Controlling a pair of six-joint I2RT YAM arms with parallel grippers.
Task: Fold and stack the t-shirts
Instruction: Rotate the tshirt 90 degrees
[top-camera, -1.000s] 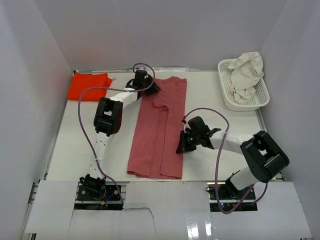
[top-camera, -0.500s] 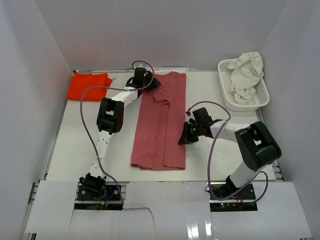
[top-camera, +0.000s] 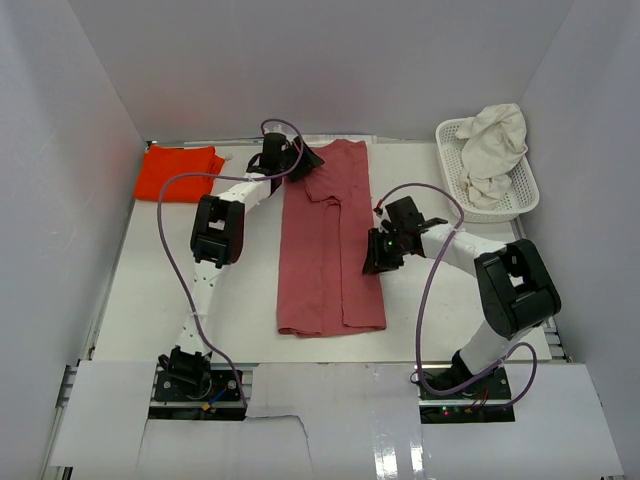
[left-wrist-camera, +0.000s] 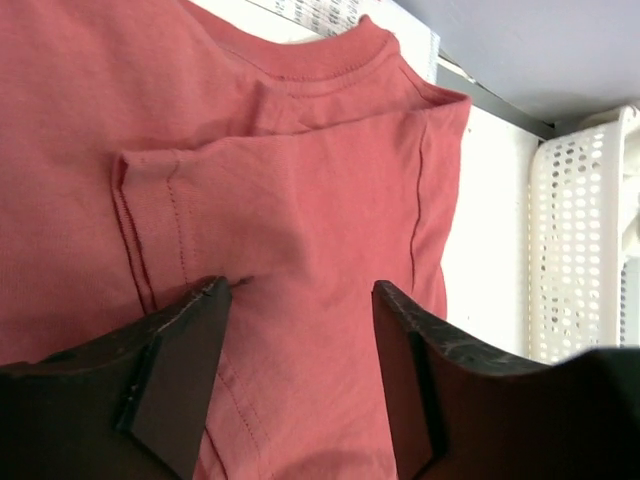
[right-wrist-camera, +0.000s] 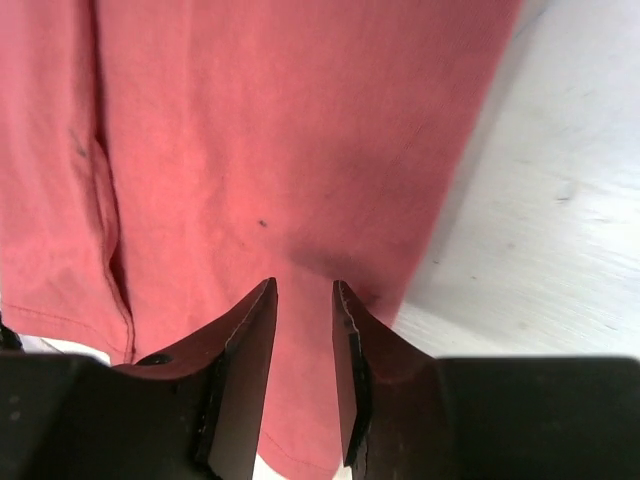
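Dusty rose t-shirt (top-camera: 330, 250) is lying top-to-bottom mid-frame; I'm hovering left gripper (top-camera: 308, 161), jaws spread, over its collar, right gripper (top-camera: 372, 264) barely parted at its right edge.

- The dusty rose-red t-shirt (top-camera: 328, 250) lay flat at the centre of the worktop (top-camera: 160, 290). It was folded lengthwise into a long strip, collar at the far end and one sleeve tucked inward.
- The bright orange-red t-shirt (top-camera: 178, 172) lay folded in the far left corner.
- The cream-white t-shirt (top-camera: 495, 150) sat crumpled in the white lattice basket (top-camera: 452, 190) at the far right.
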